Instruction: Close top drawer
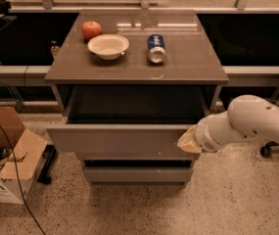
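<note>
Grey, squarish cabinet (193,67) with a flat glossy top, centred on a speckled floor (237,199). Below that top, wide grey top drawer (119,140) with a plain handleless front: pulled partly out toward the camera, dark inside, front face standing clear of the cabinet body. Next in size, thick white robot arm (249,121), reaching in from the right edge toward the drawer's right end. Open brown cardboard box (7,151) on the floor at the left, near the cabinet. Under the open drawer, lower grey drawer front (134,174), set further back. On the cabinet top: shallow white bowl (108,45) left of centre; blue drink can (156,48) lying on its side just right of the bowl, apart from it; round red apple (91,30) behind the bowl's left rim, just beside it. Smallest, tan-tipped gripper (188,143) at the arm's end, against the right end of the top drawer's front, apparently touching it; open or closed, cannot tell.
</note>
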`<control>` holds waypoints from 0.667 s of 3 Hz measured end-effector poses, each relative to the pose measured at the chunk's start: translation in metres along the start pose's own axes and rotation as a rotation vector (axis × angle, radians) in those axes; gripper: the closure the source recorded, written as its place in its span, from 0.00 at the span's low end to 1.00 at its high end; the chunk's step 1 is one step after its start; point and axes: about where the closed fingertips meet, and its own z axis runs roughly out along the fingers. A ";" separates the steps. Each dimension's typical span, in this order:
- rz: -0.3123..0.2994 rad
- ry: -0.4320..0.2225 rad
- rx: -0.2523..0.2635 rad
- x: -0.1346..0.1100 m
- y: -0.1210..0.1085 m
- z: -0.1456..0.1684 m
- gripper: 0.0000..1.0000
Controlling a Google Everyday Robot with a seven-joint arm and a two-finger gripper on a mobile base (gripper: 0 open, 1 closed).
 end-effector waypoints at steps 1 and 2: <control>-0.012 -0.059 0.037 -0.018 -0.033 0.015 0.59; -0.015 -0.080 0.049 -0.025 -0.047 0.021 0.36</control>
